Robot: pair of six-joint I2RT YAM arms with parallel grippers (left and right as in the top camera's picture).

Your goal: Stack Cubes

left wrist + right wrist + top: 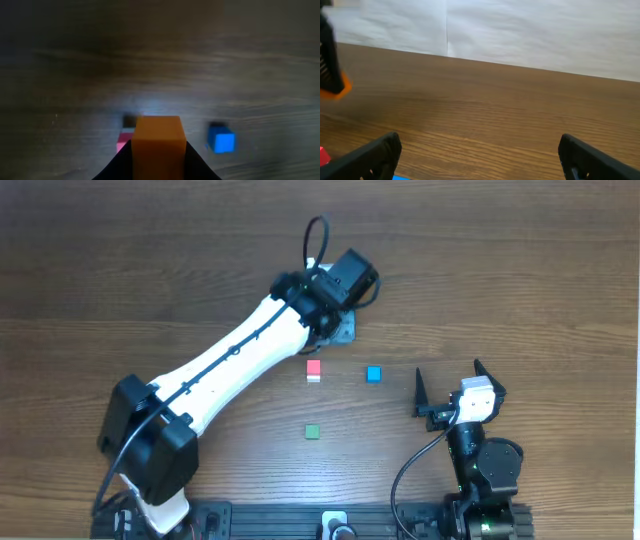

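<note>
Top view evenly lit; left wrist view dim, with faint glare on the table (150, 106).

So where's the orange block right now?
The orange block is clamped in the left gripper, lifted above the middle of the table. It is well above and beyond the pink block, with the blue block further right.

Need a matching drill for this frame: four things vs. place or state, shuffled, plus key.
Things:
1. orange cube
2. blue cube
3. green cube
4. right gripper

Place or state:
A. open, holding nothing
B. the cube lying nearest the arm bases
C. held by the left gripper
D. beside the pink cube, on the right arm's side

Pairs: 1-C, 2-D, 3-B, 4-A
</note>
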